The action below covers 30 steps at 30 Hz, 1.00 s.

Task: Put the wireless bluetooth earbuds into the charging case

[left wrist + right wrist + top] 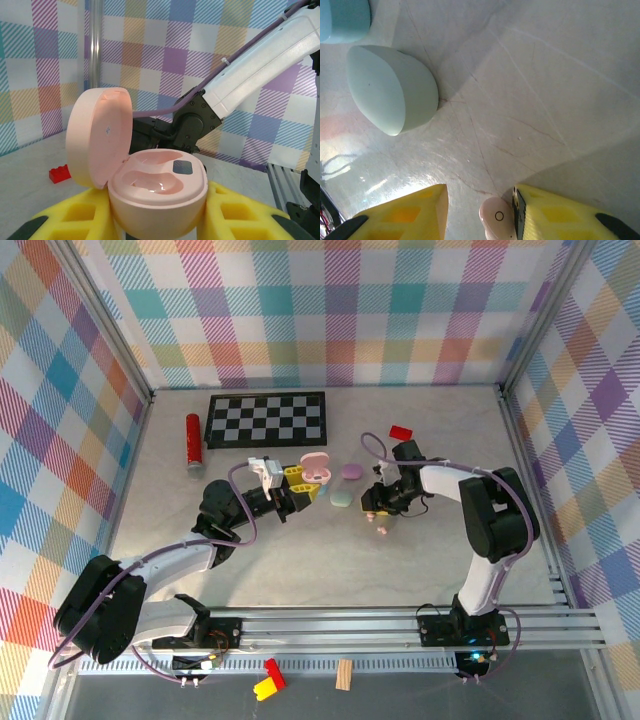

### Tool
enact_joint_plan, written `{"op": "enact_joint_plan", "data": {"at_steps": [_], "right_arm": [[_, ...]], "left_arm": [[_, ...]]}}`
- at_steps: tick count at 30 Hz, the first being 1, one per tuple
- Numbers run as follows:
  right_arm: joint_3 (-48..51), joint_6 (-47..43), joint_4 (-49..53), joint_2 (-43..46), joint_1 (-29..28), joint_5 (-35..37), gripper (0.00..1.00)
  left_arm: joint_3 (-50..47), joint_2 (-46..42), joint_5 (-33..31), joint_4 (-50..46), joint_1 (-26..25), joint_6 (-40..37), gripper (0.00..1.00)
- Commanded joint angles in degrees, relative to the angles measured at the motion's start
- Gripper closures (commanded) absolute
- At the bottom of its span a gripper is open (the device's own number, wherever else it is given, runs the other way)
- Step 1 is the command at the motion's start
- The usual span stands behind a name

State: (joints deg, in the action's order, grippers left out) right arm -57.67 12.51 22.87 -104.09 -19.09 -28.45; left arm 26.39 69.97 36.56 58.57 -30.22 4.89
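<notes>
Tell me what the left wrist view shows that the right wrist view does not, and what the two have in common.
Left wrist view: an open pink case, both wells empty, clamped by the left gripper; a red block on the table; the right arm and the plaid wall behind. Right wrist view: a closed pale green case, the corner of a light blue case, and a pink earbud between the parted fingers of the right gripper. Shared: yellow finger pads and the grey table.

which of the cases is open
The pink case: its lid stands up and both wells are empty. The purple case and the mint case are shut.
</notes>
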Motion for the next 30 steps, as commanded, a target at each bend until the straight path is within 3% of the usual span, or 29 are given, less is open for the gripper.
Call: {"op": "enact_joint_plan", "data": {"at_steps": [1, 30], "right_arm": [[1.6, -1.6, 2.7, 2.0, -0.4, -0.8, 0.62], [1.0, -1.1, 2.3, -0.3, -1.5, -1.3, 0.76]], "left_arm": [[-0.6, -1.4, 0.8, 1.6, 0.5, -0.8, 0.66], [-0.7, -2.0, 0.8, 0.4, 0.5, -1.6, 0.66]]}}
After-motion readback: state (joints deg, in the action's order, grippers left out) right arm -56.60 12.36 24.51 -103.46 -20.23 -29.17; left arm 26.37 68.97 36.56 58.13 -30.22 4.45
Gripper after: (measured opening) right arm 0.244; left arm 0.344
